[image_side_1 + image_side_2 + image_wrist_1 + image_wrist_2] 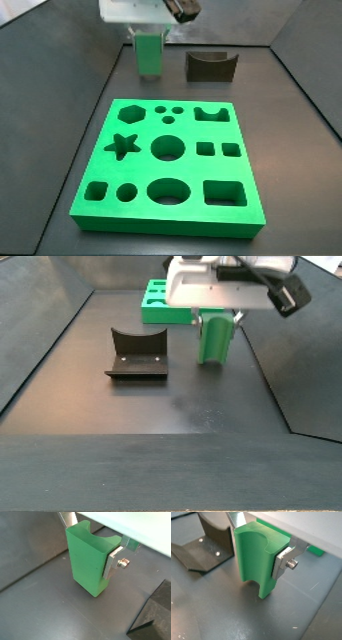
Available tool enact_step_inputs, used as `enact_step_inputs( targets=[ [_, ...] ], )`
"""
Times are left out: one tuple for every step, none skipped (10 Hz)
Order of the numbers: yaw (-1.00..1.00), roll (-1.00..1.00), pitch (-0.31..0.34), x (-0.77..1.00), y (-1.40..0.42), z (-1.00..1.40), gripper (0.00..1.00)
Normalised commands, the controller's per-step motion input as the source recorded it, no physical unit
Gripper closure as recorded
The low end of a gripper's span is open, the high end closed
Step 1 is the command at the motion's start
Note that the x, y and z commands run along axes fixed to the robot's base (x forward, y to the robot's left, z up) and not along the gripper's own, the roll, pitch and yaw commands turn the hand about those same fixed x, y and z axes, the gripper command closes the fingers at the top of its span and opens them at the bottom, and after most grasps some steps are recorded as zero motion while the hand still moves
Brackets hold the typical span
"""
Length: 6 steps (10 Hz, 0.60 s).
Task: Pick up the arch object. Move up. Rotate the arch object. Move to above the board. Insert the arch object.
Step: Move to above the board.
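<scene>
The arch object [85, 564] is a tall plain green block with a curved groove along one side. It stands upright at or just above the dark floor, and I cannot tell whether it touches. My gripper [90, 547] is shut on its upper part, and one silver finger [113, 564] presses on its side. Both wrist views show this grip; in a wrist view the gripper [259, 544] holds the arch object [254, 559]. In a side view the arch object [148, 56] hangs under the gripper [148, 36], beyond the far edge of the bright green board [187, 215]. It also shows in a side view [215, 344].
The dark L-shaped fixture [210, 66] stands beside the arch object, and also shows in a side view [136, 354] and in both wrist views [208, 542] [157, 612]. The board [158, 304] lies behind the gripper [217, 318]. Dark walls enclose the floor.
</scene>
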Motion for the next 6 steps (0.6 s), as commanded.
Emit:
enact_step_inputs(
  targets=[
    [-0.12, -0.34, 0.087, 0.02, -0.01, 1.00, 1.00],
    [-0.07, -0.25, 0.060, 0.02, -0.01, 1.00, 1.00],
    [-0.05, -0.21, 0.055, 0.02, -0.01, 1.00, 1.00],
    [-0.03, -0.16, 0.046, 0.02, 0.00, 1.00, 1.00],
    [-0.02, -0.15, 0.046, 0.02, 0.00, 1.00, 1.00],
    [-0.02, -0.14, 0.051, 0.02, 0.00, 1.00, 1.00]
  ],
)
